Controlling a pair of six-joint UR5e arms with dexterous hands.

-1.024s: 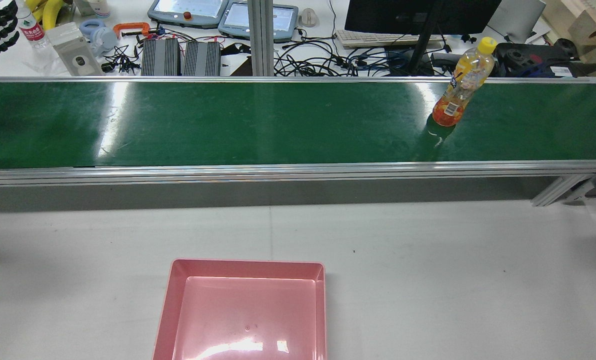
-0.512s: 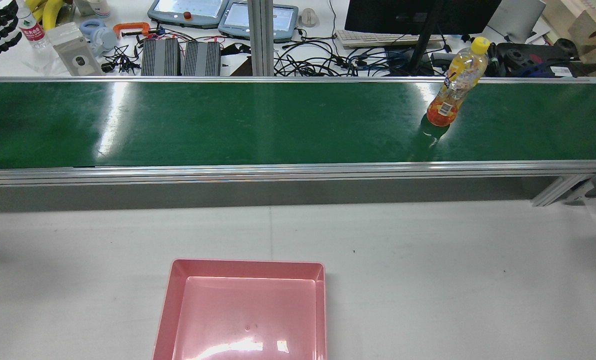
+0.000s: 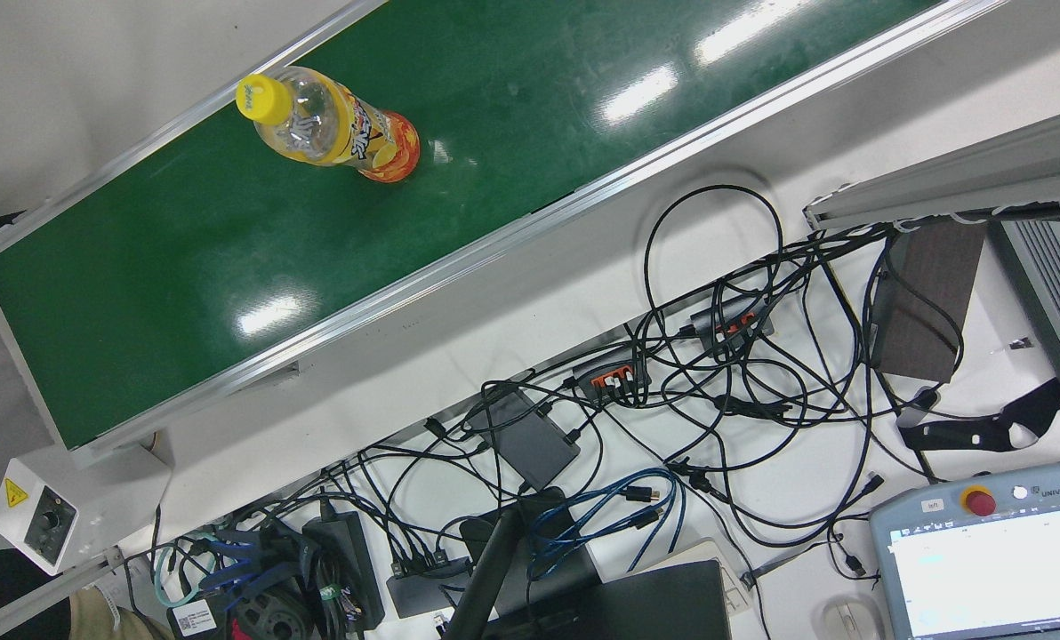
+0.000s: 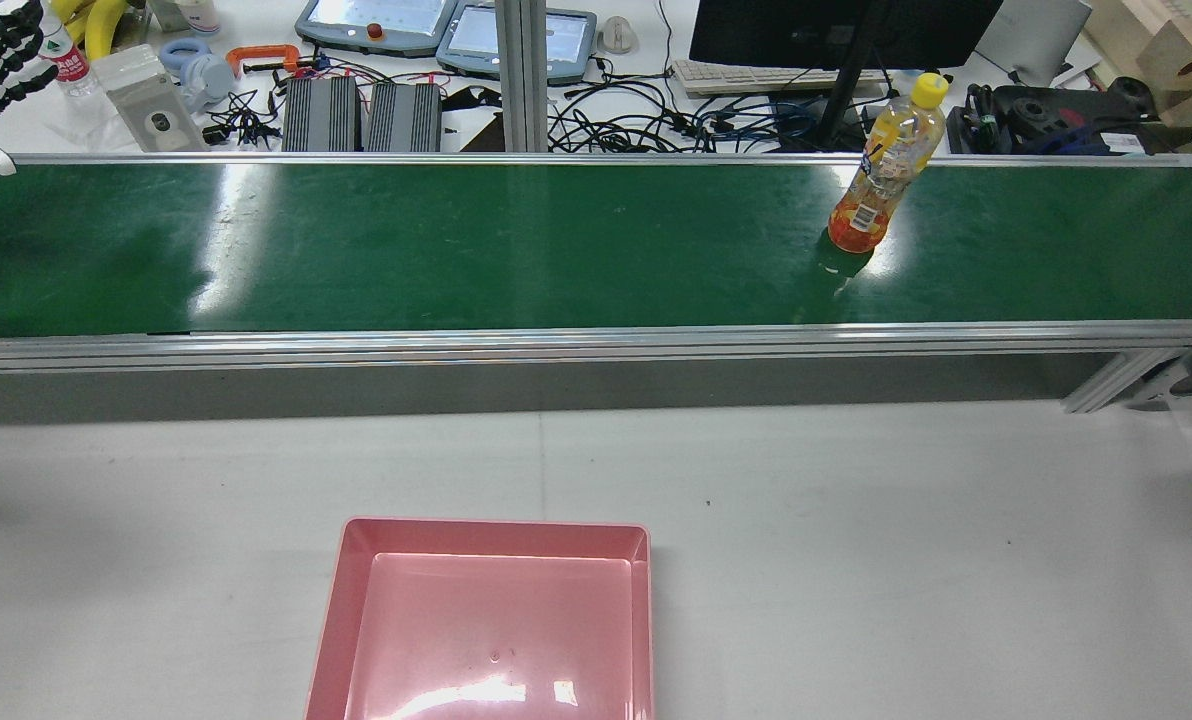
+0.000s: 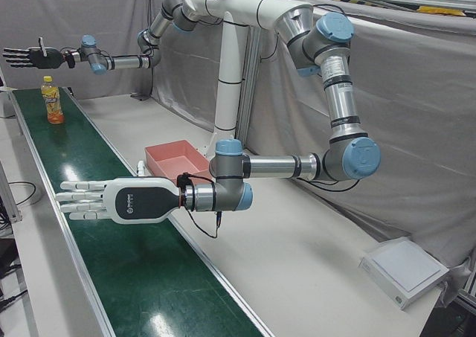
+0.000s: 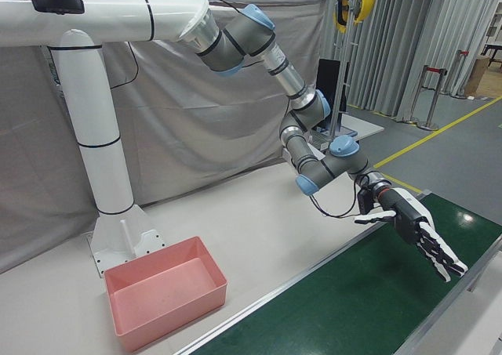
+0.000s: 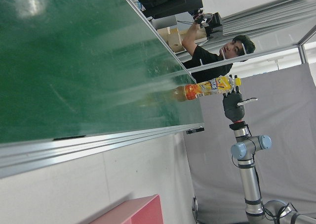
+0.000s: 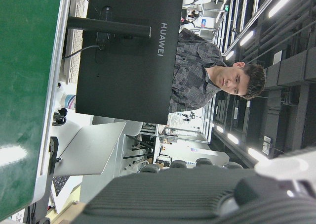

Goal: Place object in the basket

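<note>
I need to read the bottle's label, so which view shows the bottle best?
The front view: the bottle fills the most frame there, label facing up. The rear view shows it smaller, upright on the green belt; the left-front view shows it tiny.

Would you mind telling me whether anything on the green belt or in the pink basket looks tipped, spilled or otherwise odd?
Nothing stands out. The yellow-capped orange drink bottle stands upright on the green conveyor belt with no spill around it, and the pink plastic basket sits level and holds nothing.
</note>
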